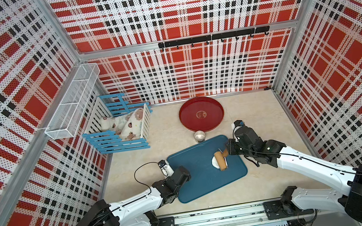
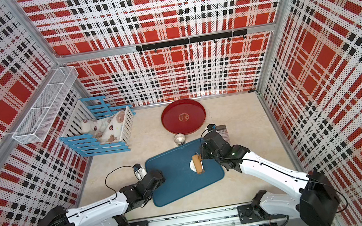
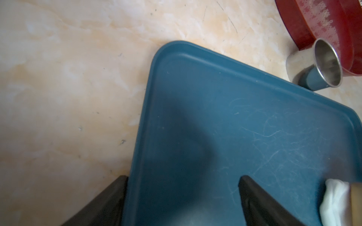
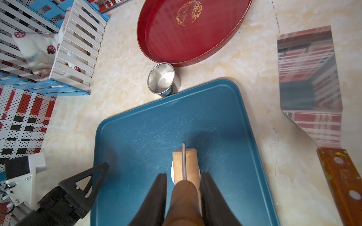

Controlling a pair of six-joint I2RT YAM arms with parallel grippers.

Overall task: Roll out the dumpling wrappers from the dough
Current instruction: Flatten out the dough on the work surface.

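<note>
Right gripper (image 4: 184, 176) pinches the handle of a wooden roller (image 1: 220, 160), which lies across the dough (image 1: 214, 162).

The dough is a small white lump on the blue tray (image 1: 197, 179), toward the tray's right edge, and is mostly covered by the roller. The left gripper (image 3: 184, 177) is spread wide and holds nothing. It straddles the tray's left edge, with one finger over the bench and one over the tray. A metal cup (image 1: 199, 136) stands on the bench just off the tray's far edge, beside a red round tray (image 1: 191, 123). A steel scraper (image 4: 309, 88) lies off the blue tray's right edge.
</note>
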